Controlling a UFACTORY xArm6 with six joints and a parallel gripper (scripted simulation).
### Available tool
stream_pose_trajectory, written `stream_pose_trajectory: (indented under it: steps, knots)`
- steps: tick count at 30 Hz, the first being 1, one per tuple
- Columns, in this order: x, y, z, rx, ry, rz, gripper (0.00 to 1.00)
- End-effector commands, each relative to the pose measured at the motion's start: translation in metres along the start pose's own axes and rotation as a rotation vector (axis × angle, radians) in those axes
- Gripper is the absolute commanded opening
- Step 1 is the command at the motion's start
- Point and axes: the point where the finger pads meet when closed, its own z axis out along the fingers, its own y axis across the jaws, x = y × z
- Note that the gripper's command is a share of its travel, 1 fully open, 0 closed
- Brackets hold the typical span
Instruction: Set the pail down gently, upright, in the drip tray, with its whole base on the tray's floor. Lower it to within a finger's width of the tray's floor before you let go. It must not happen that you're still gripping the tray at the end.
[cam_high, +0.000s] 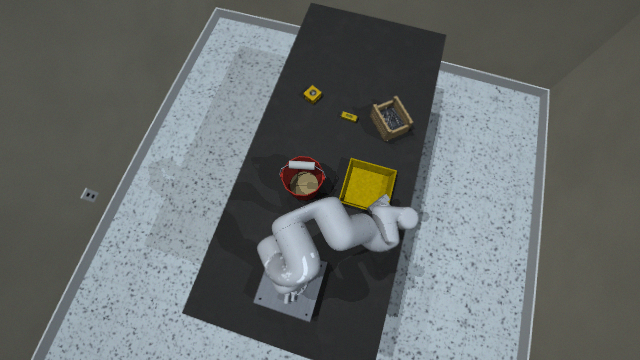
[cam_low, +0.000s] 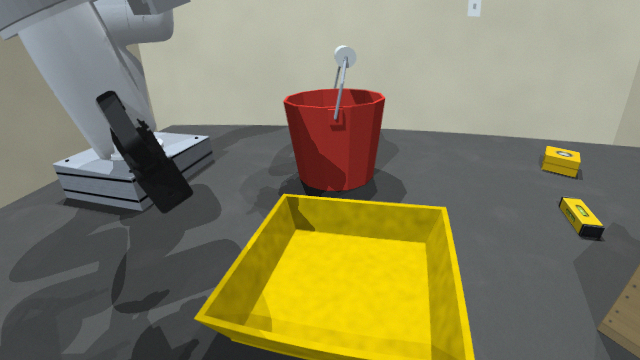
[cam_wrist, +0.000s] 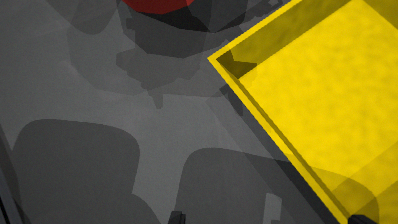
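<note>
The red pail stands upright on the dark table, its wire handle raised with a white grip on top. It also shows in the exterior view and as a red sliver at the top of the wrist view. The yellow drip tray lies empty just right of the pail, apart from it; it also shows in the exterior view and in the wrist view. My gripper is open and empty, hanging above the table beside the tray's near corner, away from the pail.
A wooden crate with dark parts stands at the far right. Two small yellow blocks lie beyond the pail. The arm's base is at the near table end.
</note>
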Motion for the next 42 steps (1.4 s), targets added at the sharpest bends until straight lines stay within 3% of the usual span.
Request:
stream_pose_trajectory:
  steps: [1,20,26,36,39,42]
  knots:
    - [0.0,0.001,-0.002,-0.005,-0.001,-0.001,1.0]
    - [0.001,0.002,-0.002,-0.005,-0.002,-0.001,1.0]
    - [0.006,0.006,-0.01,-0.007,-0.019,0.005,1.0]
    - [0.033,0.021,-0.045,-0.028,-0.094,0.039,1.0]
    - [0.054,0.026,-0.061,-0.04,-0.136,0.037,1.0]
    - [0.082,0.025,-0.058,-0.029,-0.157,-0.035,1.0]
